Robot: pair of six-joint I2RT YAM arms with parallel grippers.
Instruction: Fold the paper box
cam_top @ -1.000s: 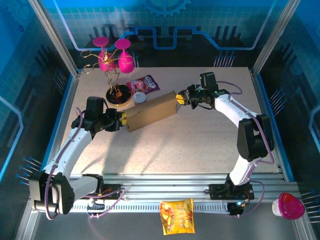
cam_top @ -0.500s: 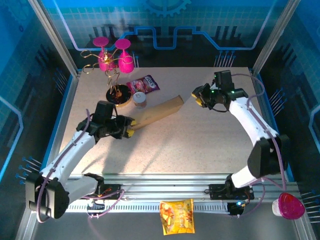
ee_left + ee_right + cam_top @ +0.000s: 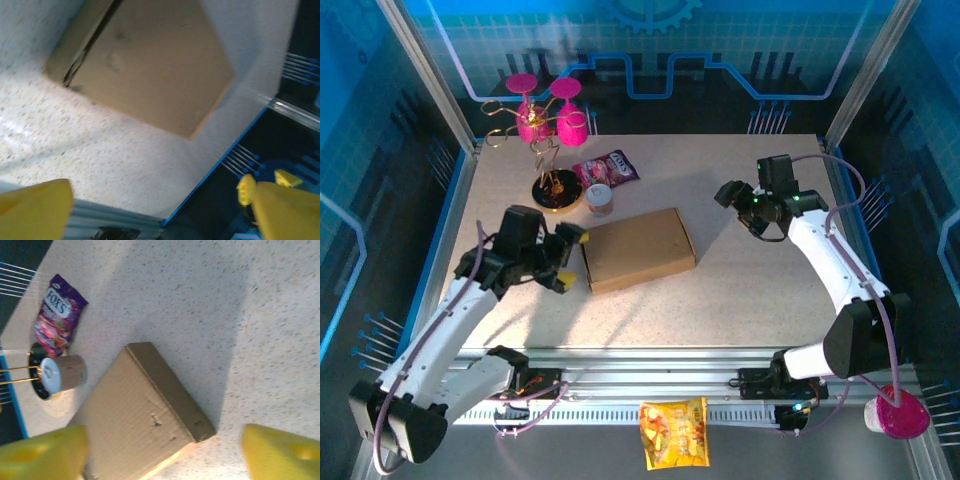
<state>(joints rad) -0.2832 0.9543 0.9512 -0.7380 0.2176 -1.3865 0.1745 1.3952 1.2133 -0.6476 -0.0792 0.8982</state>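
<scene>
Paper box (image 3: 638,250) is lying flat and closed on the table (image 3: 760,290), between the two grippers in the top external view. Its long axis is running roughly from the left gripper (image 3: 567,258) toward the right gripper (image 3: 736,205), slightly skewed. The left gripper is standing with its jaws spread, just beside the box's nearest short edge and not touching it; that edge is sitting directly ahead of its fingers. The right gripper is likewise standing spread and holding nothing, well apart from the opposite end of the box. The left arm is therefore the nearer one for any further press or tuck. A jar (image 3: 600,198), a candy bag (image 3: 608,168) and a glass stand (image 3: 548,130) are crowding the table beyond the left gripper, and the jar is sitting near a corner of the box. Bare table is lying around the right gripper.

In the left wrist view, the box (image 3: 150,65) is lying ahead of the left gripper (image 3: 155,192), clear of both yellow fingers (image 3: 35,210). Motion is blurring this picture; a dark seam along the box's side edge is possibly gaping, but this cannot be confirmed.

In the right wrist view, the box (image 3: 140,415) is lying ahead of the right gripper (image 3: 165,445), with one corner pointing toward the gap between the spread fingers (image 3: 280,450). The jar (image 3: 62,372) and candy bag (image 3: 57,310) are lying beyond the box. The speckled surface is flat and is offering sliding room beside the right-hand finger.
</scene>
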